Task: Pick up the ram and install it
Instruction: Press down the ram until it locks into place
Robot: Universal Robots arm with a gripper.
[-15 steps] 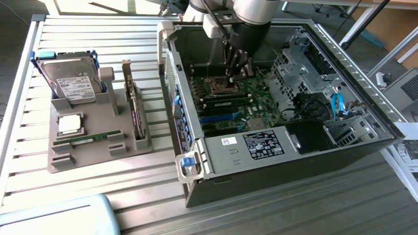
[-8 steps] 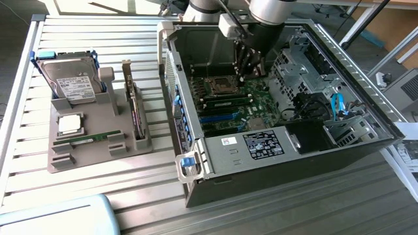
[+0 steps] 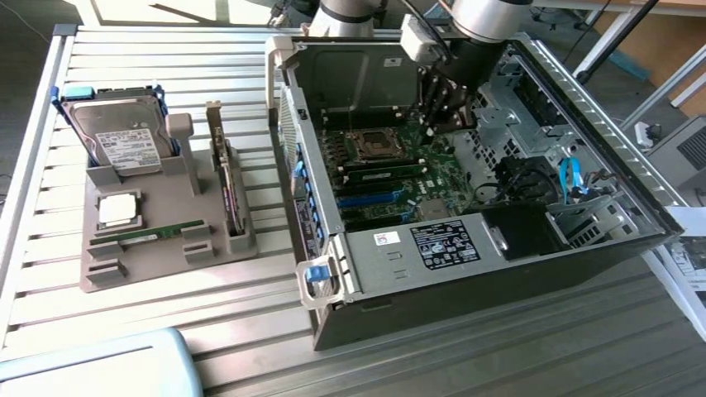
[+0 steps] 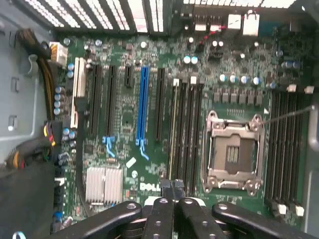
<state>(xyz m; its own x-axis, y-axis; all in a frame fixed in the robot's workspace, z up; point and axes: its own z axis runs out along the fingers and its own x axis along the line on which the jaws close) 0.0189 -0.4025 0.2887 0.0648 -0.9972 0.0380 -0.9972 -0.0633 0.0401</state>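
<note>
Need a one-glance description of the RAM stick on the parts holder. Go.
Look at the grey holder on the slatted table, at the exterior view's left of the open computer case. Along its near edge lies the ram, flat in a slot. It is the one long, thin green strip, unlike the square silver-topped processor, the hard drive and the upright dark card.

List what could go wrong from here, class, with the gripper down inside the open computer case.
1. The shut gripper hangs close over the motherboard, beside the open processor socket; a drift sideways might damage the socket's bare contacts.
2. The memory slots sit tightly together, so a slight misalignment could hit a neighbouring slot.
3. A ram lies in the gray holder, far from the gripper.
</note>
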